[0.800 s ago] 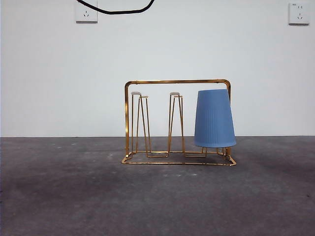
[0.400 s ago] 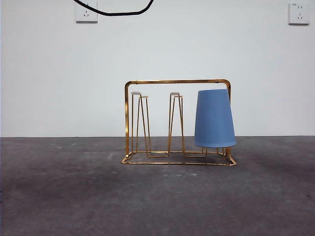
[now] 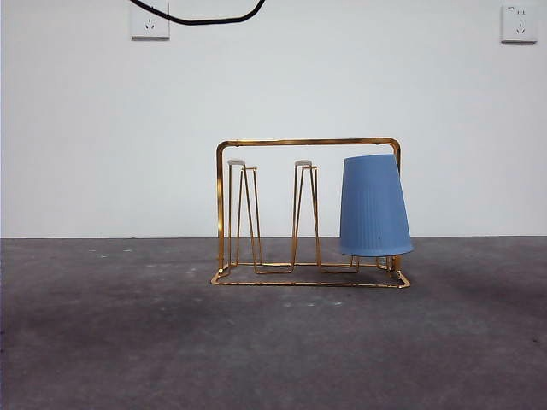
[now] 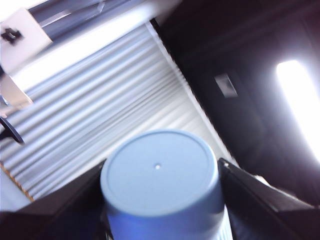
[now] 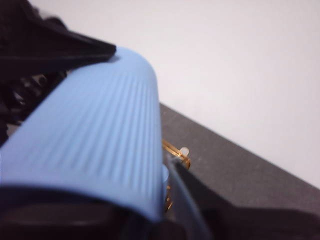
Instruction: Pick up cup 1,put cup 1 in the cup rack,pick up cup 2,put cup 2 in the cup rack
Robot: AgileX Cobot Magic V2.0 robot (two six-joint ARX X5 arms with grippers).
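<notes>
cup 1 sits inverted on the cup rack, at the rack's 3 o'clock end in front view. closed base at 12, mouth at 6, long axis near vertical w/ slight lean. the 2 other prongs are bare. rack stands on the table.

right gripper is nearly shut and empty, its cam close to a blue ribbed cup w/ rack wire farther behind. that's cup 2, in the left gripper.

left gripper is clamped on cup 2, a jaw at each side. flat base faces the cam and the axis runs along the gripper. ceiling is behind it, so it's held aloft, out of front view.

handling, my read: thin plastic, light, stiff enough but the walls flex if squeezed. the ribs help grip and the taper lets it slip toward the base. grab mid-wall across the dia w/ mod force.

next imo: drop cup 2 mouth-down over a free prong.
</notes>
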